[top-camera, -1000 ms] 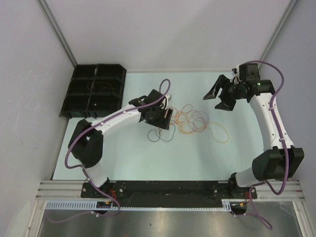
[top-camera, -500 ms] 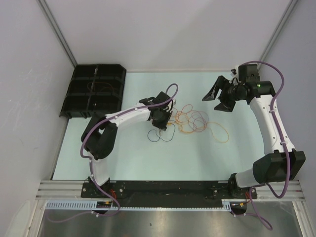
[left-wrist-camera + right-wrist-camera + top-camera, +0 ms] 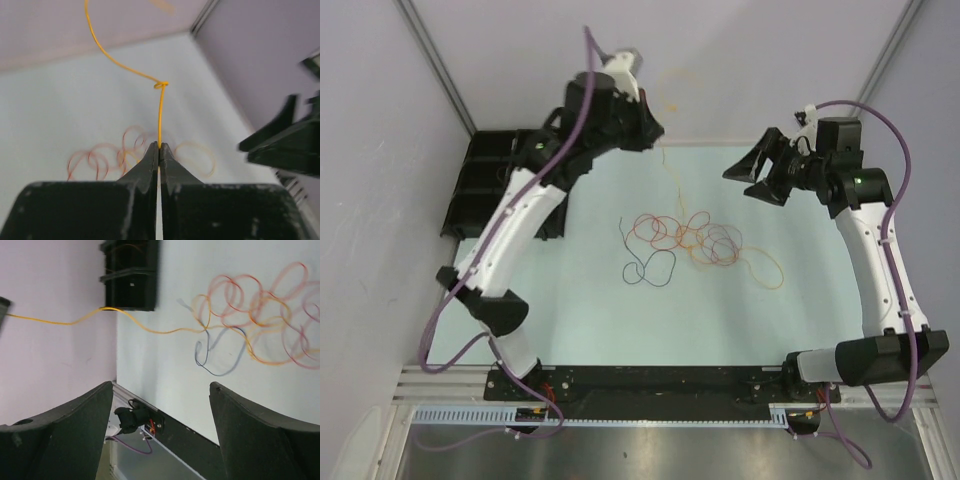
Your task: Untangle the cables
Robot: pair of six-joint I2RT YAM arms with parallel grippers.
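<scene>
Fully closed, left hand (image 3: 159, 146) on the yellow cable (image 3: 160, 115).

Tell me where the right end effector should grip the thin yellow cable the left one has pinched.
I'd take the thin yellow cable on its raised span between the shut left end effector and the tangled pile of wires. Approach from the right, open right end effector straddling it: that stretch hangs single, clear of the pile.

Fixed above and behind the arm bases (image 3: 525, 382), the top camera looks down over the whole tabletop (image 3: 570, 320). The wrist cameras sight closely along the left tool (image 3: 159, 146) and right tool (image 3: 161, 385) from above; all three views share the cables (image 3: 698, 240).
</scene>
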